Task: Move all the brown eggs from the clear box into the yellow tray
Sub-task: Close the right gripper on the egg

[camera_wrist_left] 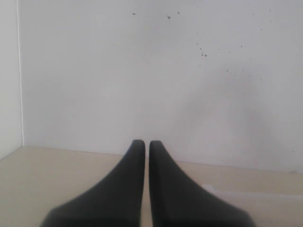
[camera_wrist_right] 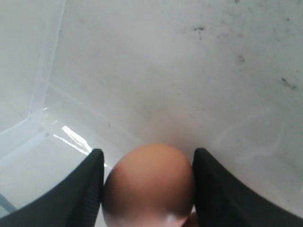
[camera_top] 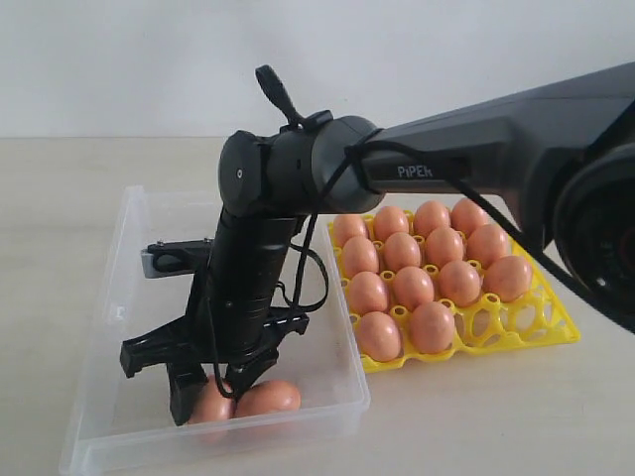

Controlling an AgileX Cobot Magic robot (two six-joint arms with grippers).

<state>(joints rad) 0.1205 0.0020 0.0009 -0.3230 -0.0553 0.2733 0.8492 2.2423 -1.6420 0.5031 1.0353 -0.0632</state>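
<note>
The clear box lies on the left of the table, and two brown eggs rest at its near end. My right gripper reaches down into the box. Its fingers press both sides of one brown egg, which sits on the box floor. A second egg lies right beside it. To the right of the box, the yellow tray holds several brown eggs; its near right cups hold nothing. My left gripper is shut with nothing in it and points at a white wall.
The right arm stretches from the right edge over the tray's far side. The box's near wall stands just in front of the two eggs. A beige tabletop lies under the left gripper.
</note>
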